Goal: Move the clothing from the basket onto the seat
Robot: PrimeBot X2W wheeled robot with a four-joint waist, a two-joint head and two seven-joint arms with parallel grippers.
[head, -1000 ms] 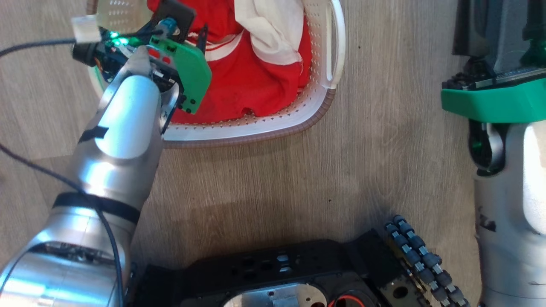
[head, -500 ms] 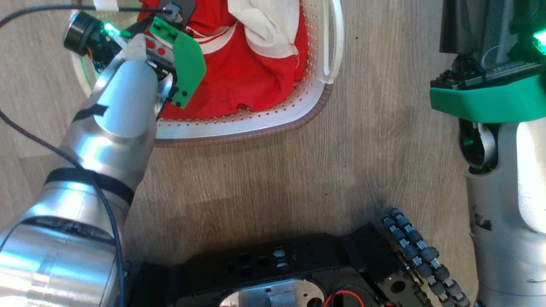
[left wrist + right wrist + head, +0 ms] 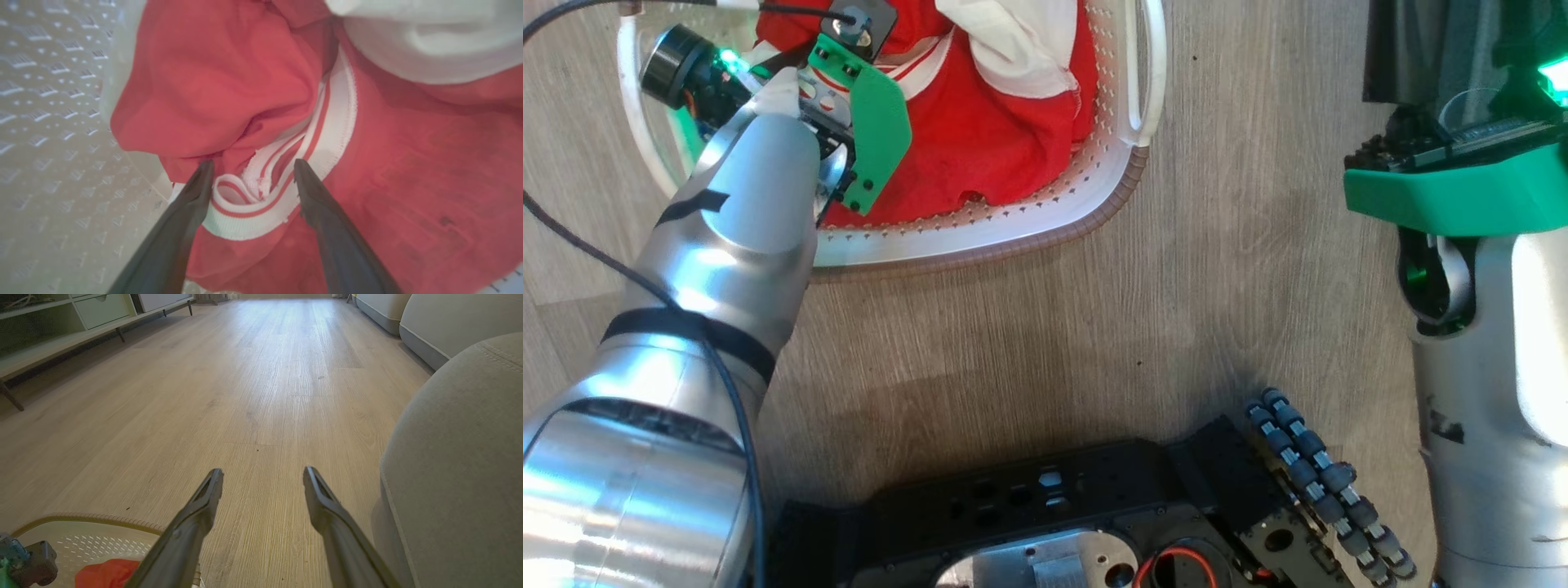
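1. Nearest to us, our dark base (image 3: 1045, 523) stands on the wooden floor (image 3: 1094, 327), on the near side of the basket (image 3: 1013, 233).
2. Our left arm (image 3: 735, 229) crosses the basket's near rim, left of its middle, and the left gripper (image 3: 252, 162) is down inside the basket.
3. Its jaws stand wide apart, one tip on either side of a folded white striped collar (image 3: 261, 196). They grip nothing, and we cannot tell whether the tips press into the cloth.
4. The clothing (image 3: 229, 81) lies bunched inside the basket. It is red cloth with a white panel (image 3: 429, 41) toward the basket's far right side, and the basket's perforated wall is bare on the left.
5. Our right arm (image 3: 1486, 367) is well to the right of the basket. The right gripper (image 3: 263, 471) hovers above the floor with its jaws wide and empty.
6. The seat (image 3: 457, 457), grey with a stitched seam, rises to the right of the basket and apart from it.
7. Farthest from the basket, across the floor, we see a low cabinet (image 3: 81, 314) and another grey cushion (image 3: 449, 318).
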